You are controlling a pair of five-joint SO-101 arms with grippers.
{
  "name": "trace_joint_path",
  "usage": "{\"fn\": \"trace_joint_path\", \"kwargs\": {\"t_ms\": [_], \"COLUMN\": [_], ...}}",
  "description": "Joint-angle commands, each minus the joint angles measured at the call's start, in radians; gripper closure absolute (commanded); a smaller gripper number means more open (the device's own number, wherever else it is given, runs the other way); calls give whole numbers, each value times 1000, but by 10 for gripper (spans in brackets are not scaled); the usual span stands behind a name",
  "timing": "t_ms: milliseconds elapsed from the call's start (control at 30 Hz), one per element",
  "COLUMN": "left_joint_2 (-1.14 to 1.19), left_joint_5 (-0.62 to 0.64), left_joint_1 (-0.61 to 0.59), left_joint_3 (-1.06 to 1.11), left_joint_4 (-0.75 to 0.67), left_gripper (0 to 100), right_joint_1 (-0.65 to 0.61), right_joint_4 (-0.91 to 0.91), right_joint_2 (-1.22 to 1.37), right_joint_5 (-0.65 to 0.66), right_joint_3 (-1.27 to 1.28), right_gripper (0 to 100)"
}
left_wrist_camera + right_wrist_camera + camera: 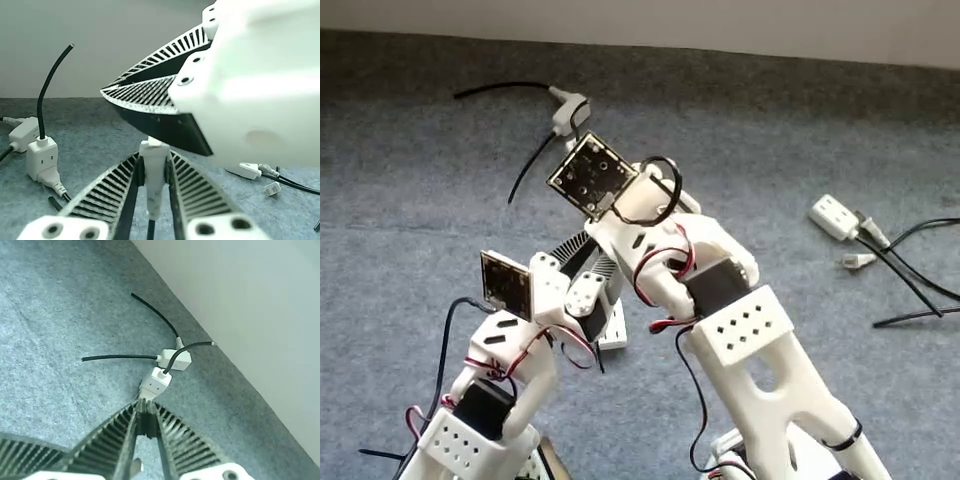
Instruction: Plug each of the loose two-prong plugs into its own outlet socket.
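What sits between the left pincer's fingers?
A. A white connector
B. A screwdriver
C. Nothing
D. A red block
A: the left wrist view shows the left pincer closed on a white connector, which stands upright between its ribbed fingers.

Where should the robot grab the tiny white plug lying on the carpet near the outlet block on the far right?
Best guess: pinch the tiny plug across its white body, coming straight down from above. It lies flat on the carpet, so a sideways approach would probably just push it along. Leave the prong end free so it can still go into a socket.
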Motion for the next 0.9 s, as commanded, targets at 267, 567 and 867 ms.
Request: {"fn": "trace_joint_path", "kwargs": {"t_ms": [267,567,867], "left_joint_2": [-119,-117,-113], "left_joint_5": [5,3,3], "left_joint_1": [-13,-13,-114], "left_joint_3": [-140,-61,-8], "left_joint_4": [-17,-21,-21], "left_gripper": [994,994,994], "right_joint_1": [136,148,275], "right_joint_4": [-88,-13,59], "right_joint_2": [223,22,-271], "right_joint_5": [23,20,18], "right_joint_3": [25,25,21], "right_gripper": [991,991,991]}}
